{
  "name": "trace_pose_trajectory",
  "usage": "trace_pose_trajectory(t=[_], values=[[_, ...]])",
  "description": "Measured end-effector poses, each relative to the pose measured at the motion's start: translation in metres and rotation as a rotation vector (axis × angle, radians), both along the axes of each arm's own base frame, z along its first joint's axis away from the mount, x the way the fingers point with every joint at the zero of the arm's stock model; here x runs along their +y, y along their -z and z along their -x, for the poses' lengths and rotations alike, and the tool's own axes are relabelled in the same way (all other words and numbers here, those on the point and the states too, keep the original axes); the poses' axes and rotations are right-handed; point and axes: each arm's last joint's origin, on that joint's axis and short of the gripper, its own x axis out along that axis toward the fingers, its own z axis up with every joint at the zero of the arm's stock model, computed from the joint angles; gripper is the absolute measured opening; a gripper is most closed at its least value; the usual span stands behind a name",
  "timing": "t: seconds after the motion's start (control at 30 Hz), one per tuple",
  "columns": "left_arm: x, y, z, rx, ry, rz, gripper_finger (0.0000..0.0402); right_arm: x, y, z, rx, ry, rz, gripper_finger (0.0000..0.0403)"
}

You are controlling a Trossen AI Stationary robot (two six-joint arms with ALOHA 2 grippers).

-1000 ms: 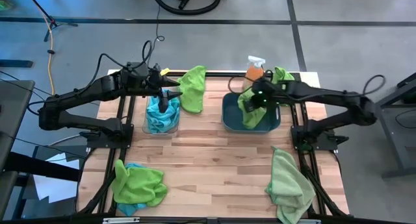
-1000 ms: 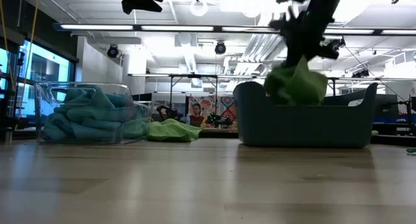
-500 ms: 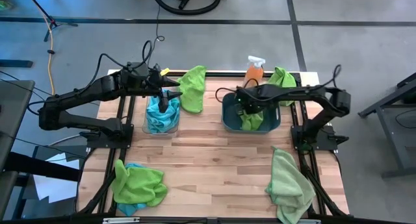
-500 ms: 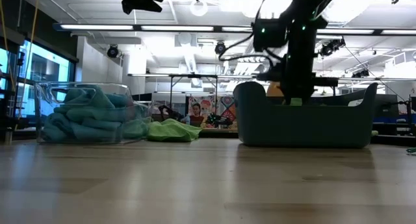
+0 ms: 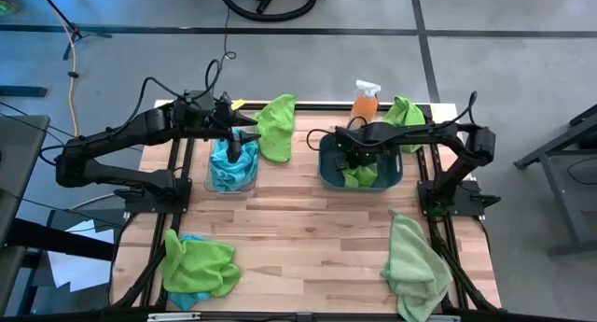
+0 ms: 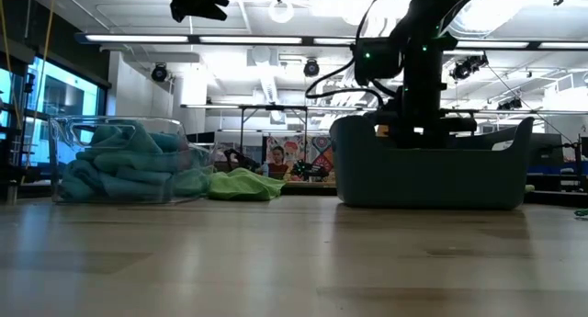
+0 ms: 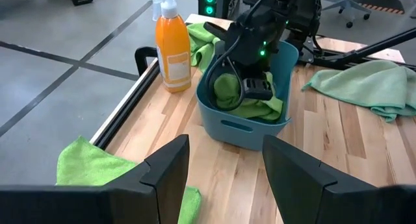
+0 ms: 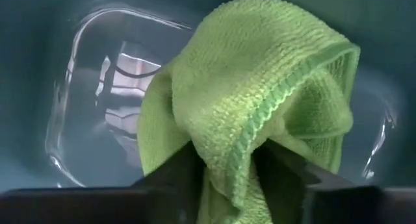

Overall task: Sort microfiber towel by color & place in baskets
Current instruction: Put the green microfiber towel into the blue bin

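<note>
Blue towels (image 5: 230, 170) fill the clear basket (image 5: 211, 183) under the left gripper (image 5: 237, 140), its fingers apart; the right gripper (image 5: 352, 160), letting go of a green towel (image 8: 260, 120), is down in the teal tub (image 5: 328, 177), with four green towels lying around it.

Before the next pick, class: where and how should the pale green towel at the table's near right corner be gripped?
Pinch the pale green towel at its raised, bunched fold near the middle, coming straight down from above. It lies crumpled on the table with one edge hanging over, so a top pinch looks likeliest to catch cloth.

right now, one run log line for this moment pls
right gripper letting go of green towel, down inside teal tub | left gripper open above clear bin of blue towels
</note>
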Motion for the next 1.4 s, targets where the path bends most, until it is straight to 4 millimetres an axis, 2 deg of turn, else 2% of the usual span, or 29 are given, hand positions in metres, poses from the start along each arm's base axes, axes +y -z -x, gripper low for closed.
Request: trace_pose_trajectory(t=[0.2,0.37,0.6,0.83,0.93,1.03,1.2,1.4], values=[[0.0,0.0,0.0,0.0,0.0,0.0,0.0184,0.002,-0.008,0.002,-0.015,-0.067,0.009,0.0227],[0.0,0.0,0.0,0.0,0.0,0.0,0.0184,0.003,-0.03,0.011,-0.101,-0.073,0.022,0.0272],[0.0,0.0,0.0,-0.001,0.0,0.0,0.0184,-0.001,-0.073,0.035,-0.267,-0.078,0.104,0.0279],[0.0,0.0,0.0,-0.002,0.0,0.0,0.0184,0.004,-0.124,0.053,-0.562,-0.222,0.297,0.028],[0.0,0.0,0.0,-0.002,-0.001,0.001,0.0184,0.008,-0.139,0.058,-0.651,-0.287,0.358,0.028],[0.0,0.0,0.0,-0.002,-0.001,0.001,0.0184,0.013,-0.145,0.061,-0.669,-0.365,0.405,0.028],[0.0,0.0,0.0,-0.001,-0.003,-0.002,0.0184,0.018,-0.143,0.059,-0.623,-0.511,0.437,0.028],[0.001,0.0,0.0,0.008,-0.041,-0.03,0.0184,0.033,-0.143,0.054,-0.758,-0.642,0.225,0.028]])
